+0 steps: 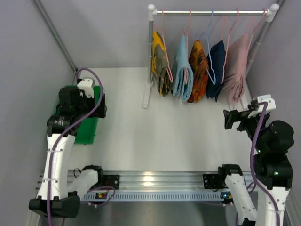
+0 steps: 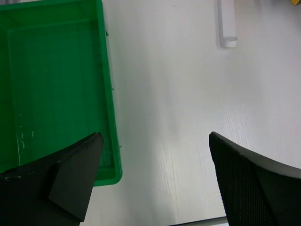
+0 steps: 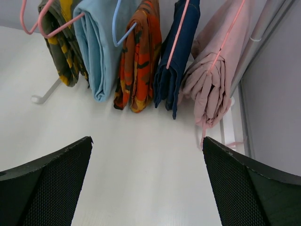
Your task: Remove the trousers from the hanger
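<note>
The mustard-yellow and olive-grey trousers (image 1: 161,66) hang folded on a salmon-pink wire hanger (image 1: 165,44) at the left end of the rail; they also show in the right wrist view (image 3: 62,44), with the hanger (image 3: 49,29) beside them. My left gripper (image 1: 97,104) is open and empty over the table beside the green bin, as the left wrist view (image 2: 155,181) shows. My right gripper (image 1: 228,118) is open and empty, well in front of the rack, and in the right wrist view (image 3: 146,181) it faces the hung clothes.
A white clothes rack (image 1: 149,56) stands at the back with a light-blue garment (image 1: 181,70), an orange printed one (image 1: 198,70), a navy one (image 1: 216,69) and a pink one (image 1: 236,68). A green bin (image 1: 89,125) sits at the left. Grey walls close in both sides.
</note>
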{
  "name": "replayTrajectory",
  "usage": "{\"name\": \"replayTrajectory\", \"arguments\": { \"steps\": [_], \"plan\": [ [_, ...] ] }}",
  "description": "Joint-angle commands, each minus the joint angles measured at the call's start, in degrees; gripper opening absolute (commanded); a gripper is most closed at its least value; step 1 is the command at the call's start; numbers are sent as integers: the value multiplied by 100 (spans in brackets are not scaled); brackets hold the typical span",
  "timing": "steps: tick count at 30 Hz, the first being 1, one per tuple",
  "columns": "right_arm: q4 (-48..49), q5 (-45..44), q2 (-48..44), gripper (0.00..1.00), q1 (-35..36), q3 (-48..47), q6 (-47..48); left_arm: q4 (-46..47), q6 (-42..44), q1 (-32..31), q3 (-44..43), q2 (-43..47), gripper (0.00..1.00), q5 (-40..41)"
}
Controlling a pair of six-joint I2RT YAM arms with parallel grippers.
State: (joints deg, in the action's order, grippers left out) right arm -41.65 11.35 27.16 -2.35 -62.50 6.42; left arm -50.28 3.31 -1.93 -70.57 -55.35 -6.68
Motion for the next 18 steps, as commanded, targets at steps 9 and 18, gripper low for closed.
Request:
{"name": "replayTrajectory", "arguments": {
  "steps": [9,18],
  "plan": [
    [104,981,939,100,42,-1352,18,272,64,-9,148,270,99,-352],
    [859,2239,2600,95,103,-2643,-832,361,249,-9,122,315,99,-211]
  ]
}}
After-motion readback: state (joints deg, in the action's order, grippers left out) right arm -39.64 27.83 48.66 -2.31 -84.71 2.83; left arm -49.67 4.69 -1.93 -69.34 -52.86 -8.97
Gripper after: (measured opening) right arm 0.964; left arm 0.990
